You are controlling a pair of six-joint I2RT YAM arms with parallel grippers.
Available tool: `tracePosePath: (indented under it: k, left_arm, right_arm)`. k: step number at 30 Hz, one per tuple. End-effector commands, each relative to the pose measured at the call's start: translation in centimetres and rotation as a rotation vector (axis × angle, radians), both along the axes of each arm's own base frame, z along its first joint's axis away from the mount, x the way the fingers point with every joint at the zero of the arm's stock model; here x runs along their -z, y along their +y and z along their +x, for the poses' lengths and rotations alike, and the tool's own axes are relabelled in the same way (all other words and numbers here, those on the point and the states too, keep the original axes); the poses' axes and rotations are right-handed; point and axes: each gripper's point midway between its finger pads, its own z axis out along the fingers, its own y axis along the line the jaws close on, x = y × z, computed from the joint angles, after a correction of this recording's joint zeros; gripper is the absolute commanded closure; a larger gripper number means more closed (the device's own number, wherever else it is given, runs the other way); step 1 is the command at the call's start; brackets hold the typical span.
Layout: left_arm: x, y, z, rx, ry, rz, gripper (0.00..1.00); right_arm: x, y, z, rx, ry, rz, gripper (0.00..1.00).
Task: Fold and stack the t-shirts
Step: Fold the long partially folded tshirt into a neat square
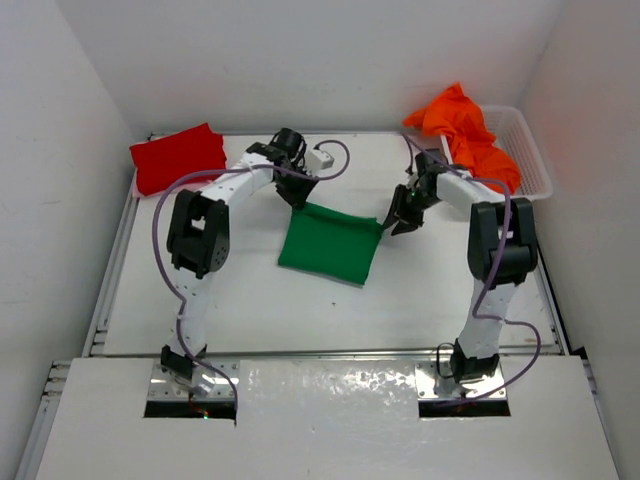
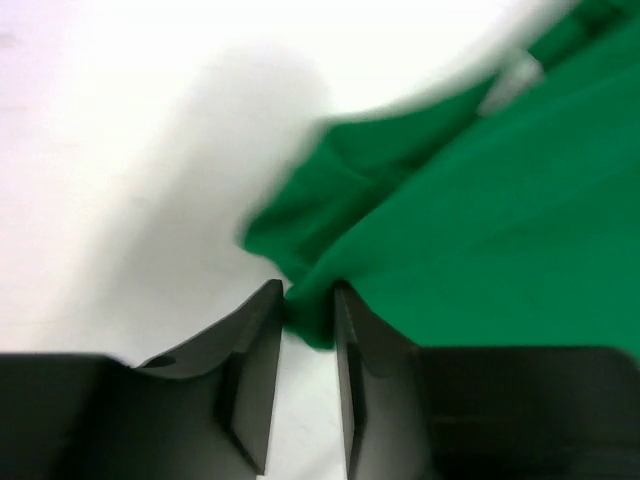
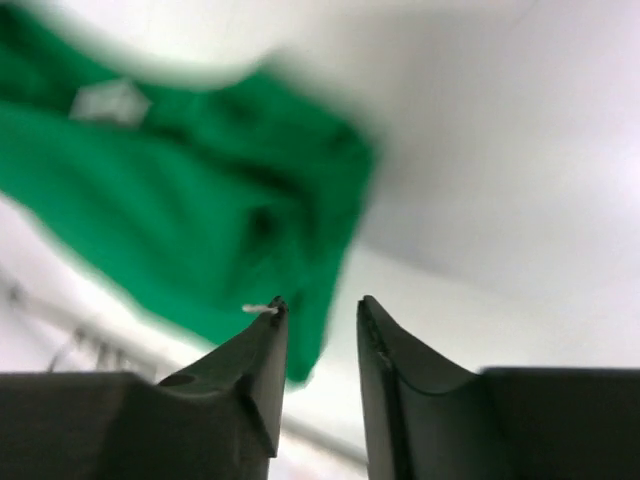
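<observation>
A green t-shirt (image 1: 330, 243) lies folded flat in the middle of the table. My left gripper (image 1: 297, 192) is at its back left corner. In the left wrist view the left gripper (image 2: 308, 290) has its jaws slightly apart, so it is open, with a corner of the green t-shirt (image 2: 480, 220) between the tips. My right gripper (image 1: 398, 222) is at the back right corner. In its wrist view the right gripper (image 3: 321, 302) is open and empty, with the green t-shirt (image 3: 180, 210) just left of it. A red t-shirt (image 1: 178, 155) lies folded at the back left. An orange t-shirt (image 1: 470, 135) is heaped over the basket.
A white mesh basket (image 1: 532, 150) stands at the back right corner against the wall. White walls close in the table at the back and on both sides. Cables loop off both arms.
</observation>
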Motion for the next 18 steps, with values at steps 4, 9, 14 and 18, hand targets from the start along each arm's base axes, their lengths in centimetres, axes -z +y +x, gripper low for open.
tracePosePath:
  k: [4, 9, 14, 18]
  left_arm:
    - [-5.4, 3.0, 12.5, -0.327, -0.379, 0.047, 0.56]
    - [-8.5, 1.3, 13.0, -0.269, -0.422, -0.072, 0.3]
    - [-8.1, 1.1, 9.4, -0.192, -0.304, -0.195, 0.33]
    - [-5.3, -0.3, 5.8, -0.087, -0.105, -0.315, 0.32]
  right_arm:
    - [-1.5, -6.0, 9.7, 0.099, -0.205, -0.273, 0.63]
    - [-5.4, -5.7, 10.3, 0.068, -0.36, -0.298, 0.69]
    - [-6.2, -0.9, 9.6, -0.067, -0.539, -0.144, 0.53]
    - [-3.5, 0.5, 8.9, -0.12, -0.451, -0.077, 0.46]
